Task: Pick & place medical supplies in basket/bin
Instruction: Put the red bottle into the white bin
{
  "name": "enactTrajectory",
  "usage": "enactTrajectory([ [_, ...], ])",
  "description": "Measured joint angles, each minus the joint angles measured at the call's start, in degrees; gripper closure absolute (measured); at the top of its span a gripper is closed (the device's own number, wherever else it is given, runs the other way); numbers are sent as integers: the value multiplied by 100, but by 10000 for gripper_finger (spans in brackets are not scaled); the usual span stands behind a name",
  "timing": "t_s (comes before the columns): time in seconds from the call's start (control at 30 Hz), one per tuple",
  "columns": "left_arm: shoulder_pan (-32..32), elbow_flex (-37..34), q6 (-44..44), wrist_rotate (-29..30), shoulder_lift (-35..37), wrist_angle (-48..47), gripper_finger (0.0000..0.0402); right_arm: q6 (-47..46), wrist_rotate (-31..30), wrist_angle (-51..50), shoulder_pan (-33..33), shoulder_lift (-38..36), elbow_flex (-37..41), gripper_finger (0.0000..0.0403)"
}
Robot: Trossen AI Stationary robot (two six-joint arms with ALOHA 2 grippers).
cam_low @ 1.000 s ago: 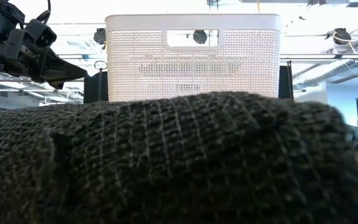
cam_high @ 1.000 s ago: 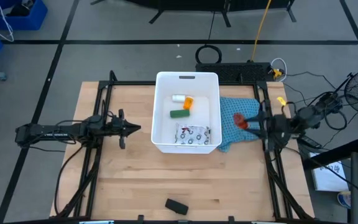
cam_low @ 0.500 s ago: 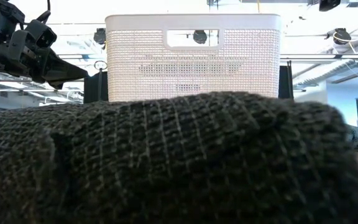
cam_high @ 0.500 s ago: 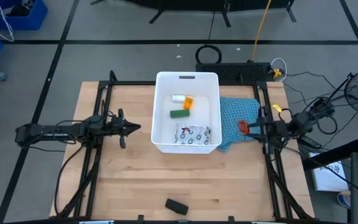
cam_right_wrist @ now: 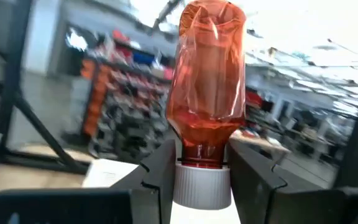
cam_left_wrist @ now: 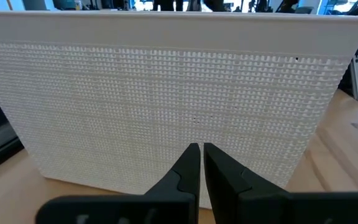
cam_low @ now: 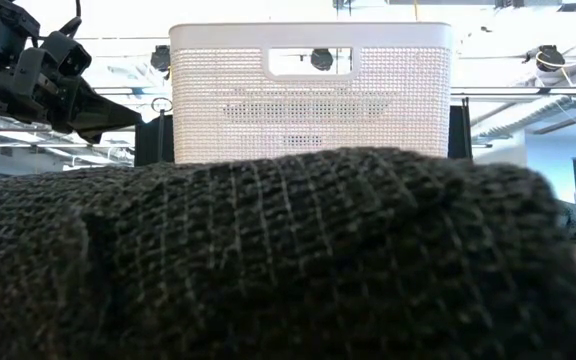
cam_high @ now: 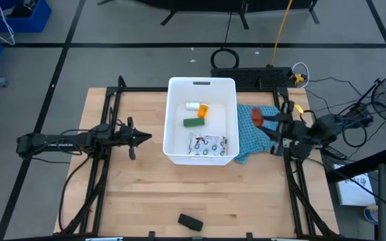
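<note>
Pale wooden planks make up the table (cam_high: 146, 194), ringed by grey floor with taped lines. Only the right wrist view shows the grip closely: the right gripper (cam_right_wrist: 201, 171) pinches the red white-capped tube (cam_right_wrist: 207, 93) at its neck just above the white cap, the tube's body pointing away from the wrist. From above, that gripper (cam_high: 265, 120) sits over the blue cloth (cam_high: 250, 140), just right of the basket (cam_high: 202, 83), its arm reaching in from the table's right edge. The left wrist view shows the left gripper (cam_left_wrist: 200, 155) with its fingers pressed together and holding nothing, facing the basket's woven wall (cam_left_wrist: 166, 93); from above it hangs left of the basket (cam_high: 141, 138), the arm stretched level from the left. Inside the basket lie the small white bottle (cam_high: 191, 106), orange pill bottle (cam_high: 204, 110), green block (cam_high: 193, 122) and white patterned flat packet (cam_high: 208, 145). A black block (cam_high: 190, 221) rests well apart, near the front edge, and in the low view its dark textured bulk (cam_low: 268, 260) fills the foreground, hiding the basket's lower half (cam_low: 311, 100).
</note>
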State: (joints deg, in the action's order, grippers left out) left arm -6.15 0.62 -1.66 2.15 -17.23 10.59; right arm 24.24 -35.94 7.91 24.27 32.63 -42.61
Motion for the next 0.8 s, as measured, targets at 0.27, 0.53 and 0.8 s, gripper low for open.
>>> enactTrajectory([
  [0.27,-1,0,26,96,0,0,376,-670,780,-2743,-1689,2283,-2585,293],
  [0.53,1,0,3,91,0,-6,376,-816,2672,-4132,-3589,3968,-4271,293],
  [0.8,1,0,-6,88,0,-209,376,-473,3312,-5335,-4799,5201,-4891,293],
])
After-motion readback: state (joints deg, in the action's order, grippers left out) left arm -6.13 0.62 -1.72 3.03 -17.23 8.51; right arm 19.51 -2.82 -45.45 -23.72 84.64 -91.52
